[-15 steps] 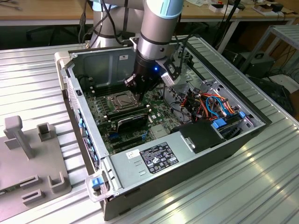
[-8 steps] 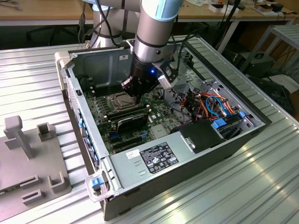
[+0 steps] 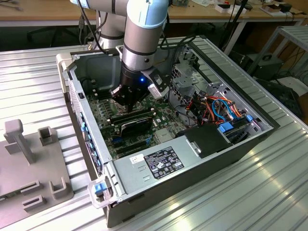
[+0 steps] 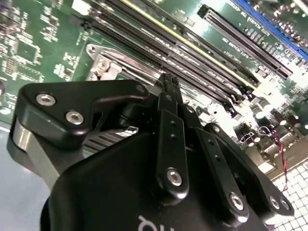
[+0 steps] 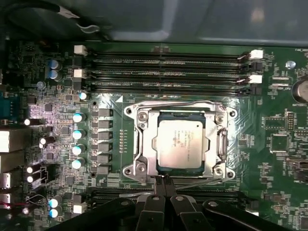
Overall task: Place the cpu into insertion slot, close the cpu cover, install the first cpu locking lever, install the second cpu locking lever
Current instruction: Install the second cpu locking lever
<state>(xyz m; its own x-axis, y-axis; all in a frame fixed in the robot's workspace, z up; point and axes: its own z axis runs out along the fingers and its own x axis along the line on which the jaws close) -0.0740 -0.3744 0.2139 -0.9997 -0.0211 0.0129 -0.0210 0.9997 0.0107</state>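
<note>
Arm is down inside the open PC case (image 3: 231,144), gripper (image 3: 129,100) low over the green motherboard (image 5: 279,159).

First wrist view: cpu (image 5: 186,143) sits flat in the insertion slot (image 5: 166,169), silver top showing through the window of the cpu cover (image 5: 215,144), which lies folded down over it. So chip placed, cover closed, by the look of it. Thin wire levers run along the edges of the socket frame; one (image 5: 192,182) runs along the edge nearest the gripper. Cannot tell whether either is hooked under its tab.

Claw: fingers (image 5: 163,188) pinched together, tips touching or nearly so, right at the socket edge by that lever. In the second wrist view the fingertips (image 4: 169,84) come to one narrow point just beside the cover's metal corner (image 4: 103,65). Can't see anything clamped between them; looks like closed tips used as a pusher, not a grasp.

Judgement: step in hand is a locking lever. Doing it well means contact on the wire only, not on the cover plate or chip, pressing down and sideways so the lever slides under its retaining hook. Memory slots (image 5: 168,72) on the far side and the ones close behind the fingers leave little room, so a slip could scrape them.
</note>
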